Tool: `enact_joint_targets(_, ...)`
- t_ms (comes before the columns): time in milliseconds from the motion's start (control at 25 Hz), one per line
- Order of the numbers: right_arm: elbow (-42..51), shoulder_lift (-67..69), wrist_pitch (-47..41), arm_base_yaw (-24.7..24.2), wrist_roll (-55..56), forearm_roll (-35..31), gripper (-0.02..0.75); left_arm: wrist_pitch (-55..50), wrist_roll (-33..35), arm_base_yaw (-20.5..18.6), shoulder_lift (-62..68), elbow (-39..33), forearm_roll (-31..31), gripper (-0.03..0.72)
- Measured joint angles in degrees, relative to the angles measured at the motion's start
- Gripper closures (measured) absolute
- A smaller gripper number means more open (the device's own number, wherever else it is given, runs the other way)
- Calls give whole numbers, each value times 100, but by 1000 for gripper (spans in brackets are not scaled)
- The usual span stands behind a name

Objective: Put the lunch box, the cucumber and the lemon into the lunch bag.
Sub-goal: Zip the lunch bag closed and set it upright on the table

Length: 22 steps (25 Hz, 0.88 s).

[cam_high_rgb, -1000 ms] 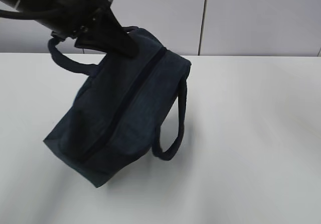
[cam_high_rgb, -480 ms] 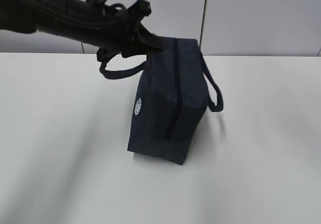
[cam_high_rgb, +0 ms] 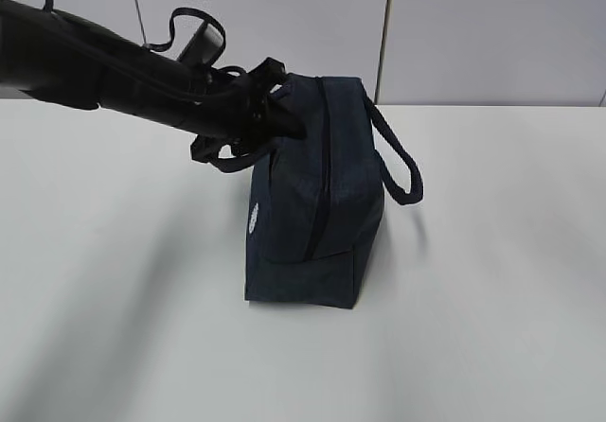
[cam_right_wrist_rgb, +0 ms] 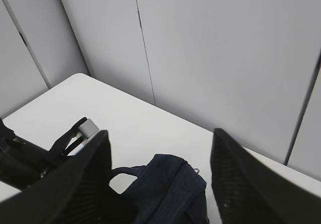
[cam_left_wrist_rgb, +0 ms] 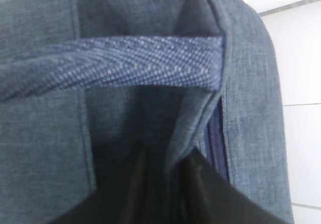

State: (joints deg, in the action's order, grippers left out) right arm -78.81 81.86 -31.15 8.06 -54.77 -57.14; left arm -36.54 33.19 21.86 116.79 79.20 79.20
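Note:
The dark navy lunch bag (cam_high_rgb: 312, 214) stands upright on the white table (cam_high_rgb: 492, 280), zipper line facing me and one loop handle (cam_high_rgb: 402, 162) hanging to the right. My left gripper (cam_high_rgb: 282, 117) presses against the bag's upper left corner by the other handle. In the left wrist view its dark fingers (cam_left_wrist_rgb: 210, 194) lie against the fabric (cam_left_wrist_rgb: 45, 133) under the handle strap (cam_left_wrist_rgb: 130, 61); how far apart they stand is too dark to read. My right gripper (cam_right_wrist_rgb: 160, 133) hangs open to the side of the bag (cam_right_wrist_rgb: 170, 191), holding nothing. Lunch box, cucumber and lemon are out of view.
Grey wall panels (cam_high_rgb: 473, 34) rise behind the table's far edge. The left arm (cam_high_rgb: 104, 72) with its cables slants in from the upper left. A silver ring pull (cam_right_wrist_rgb: 196, 171) shows at the bag's end.
The bag hung tilted from my left gripper a second ago; it has swung right and come down to stand on the table. The left arm has lowered with it.

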Motion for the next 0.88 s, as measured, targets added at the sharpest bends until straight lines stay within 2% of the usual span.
enact_joint_targets(120,0,0,-12,0,37,10,271,-312,0,-182,0,0,-35,335)
enact_joint_targets(240,0,0,-24,0,70,10,271,-515,3,-372,-168,0,-179,281)
enact_joint_targets(480,0,0,-91,0,275,10,271,-619,3,-684,-968,0,-1084,291)
enact_joint_targets(720,0,-14,-455,0,910,23,271,-796,-41,-732,-2140,0,-2582,323)
enact_joint_targets(880,-24,-188,-550,0,1288,95,271,-1055,-412,-732,-2980,0,-3810,331)
